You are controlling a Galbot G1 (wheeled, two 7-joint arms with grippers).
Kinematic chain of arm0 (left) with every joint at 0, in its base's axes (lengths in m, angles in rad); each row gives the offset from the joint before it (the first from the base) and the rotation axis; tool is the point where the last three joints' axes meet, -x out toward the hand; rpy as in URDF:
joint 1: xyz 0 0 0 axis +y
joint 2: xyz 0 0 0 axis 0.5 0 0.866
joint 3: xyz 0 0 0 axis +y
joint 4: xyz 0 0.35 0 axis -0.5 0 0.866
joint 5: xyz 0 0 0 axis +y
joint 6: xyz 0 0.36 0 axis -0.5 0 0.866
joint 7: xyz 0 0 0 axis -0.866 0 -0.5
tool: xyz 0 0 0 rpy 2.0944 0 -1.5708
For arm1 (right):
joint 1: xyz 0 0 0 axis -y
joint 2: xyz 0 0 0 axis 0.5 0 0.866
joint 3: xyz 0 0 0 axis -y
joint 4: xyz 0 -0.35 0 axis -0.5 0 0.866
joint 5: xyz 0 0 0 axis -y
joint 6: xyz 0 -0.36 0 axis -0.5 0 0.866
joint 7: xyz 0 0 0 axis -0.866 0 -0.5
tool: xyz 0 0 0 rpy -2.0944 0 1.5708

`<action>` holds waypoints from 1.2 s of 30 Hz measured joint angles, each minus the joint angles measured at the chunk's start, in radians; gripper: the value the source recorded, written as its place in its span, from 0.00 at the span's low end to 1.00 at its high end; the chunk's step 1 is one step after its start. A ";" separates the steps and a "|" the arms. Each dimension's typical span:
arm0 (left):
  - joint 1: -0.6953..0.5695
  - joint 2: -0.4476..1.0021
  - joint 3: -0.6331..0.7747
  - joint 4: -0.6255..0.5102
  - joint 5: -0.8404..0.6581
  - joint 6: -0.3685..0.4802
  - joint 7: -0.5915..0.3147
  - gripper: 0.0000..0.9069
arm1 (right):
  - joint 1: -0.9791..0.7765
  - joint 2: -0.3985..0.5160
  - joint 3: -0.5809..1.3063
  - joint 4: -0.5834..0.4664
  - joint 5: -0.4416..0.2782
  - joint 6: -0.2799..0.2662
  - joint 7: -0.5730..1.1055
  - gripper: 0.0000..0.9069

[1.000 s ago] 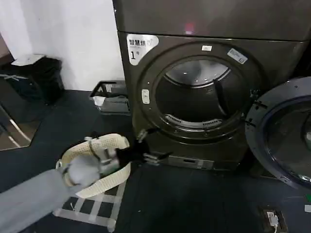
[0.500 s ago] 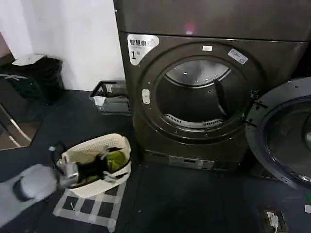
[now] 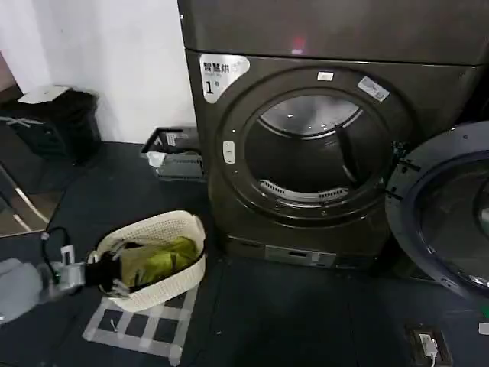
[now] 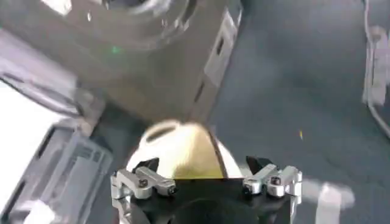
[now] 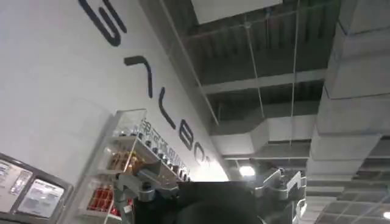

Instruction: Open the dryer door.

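The dryer door [image 3: 447,214] stands swung wide to the right of the machine, its dark inner side and round glass facing the room, hinged at the right edge of the round opening [image 3: 313,149], which gapes with the metal drum visible inside. On the dryer [image 3: 321,107] front, upper left, a white sticker [image 3: 222,73] carries some small characters I can't read and a large "1"; two more small stickers sit along the top of the opening's rim, too small to read. On the floor in front and to the left sits one cream plastic laundry basket [image 3: 164,229] with green cloth [image 3: 157,258] in it, standing on a patch of white tape grid [image 3: 141,325]. The left gripper [image 3: 103,274] hangs low at the basket's left edge, well away from the door; in the left wrist view its fingers [image 4: 143,182] are spread apart with nothing between them, the basket just beyond. Against the white wall stand a black bin [image 3: 57,122] and a dark crate [image 3: 174,153] beside the dryer. A small power socket [image 3: 426,344] lies on the floor near the open door. The right gripper [image 5: 210,185] points up toward the ceiling, fingers spread and holding nothing, before a wall lettered "GALBO" in big dark letters [image 5: 146,79], with a shelf of small products [image 5: 119,164] below it.
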 joint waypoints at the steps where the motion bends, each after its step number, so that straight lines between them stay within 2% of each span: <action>1: 0.001 0.006 0.000 0.005 0.009 0.002 0.002 1.00 | 0.000 0.000 -0.001 0.002 0.000 0.000 -0.001 1.00; 16: 0.003 0.043 -0.012 0.021 0.013 0.087 0.014 1.00 | 0.000 -0.003 -0.014 -0.002 0.001 0.004 -0.003 1.00; 36: 0.005 0.038 -0.026 0.056 0.038 0.079 0.046 1.00 | -0.001 -0.005 -0.009 -0.003 -0.001 0.010 -0.008 1.00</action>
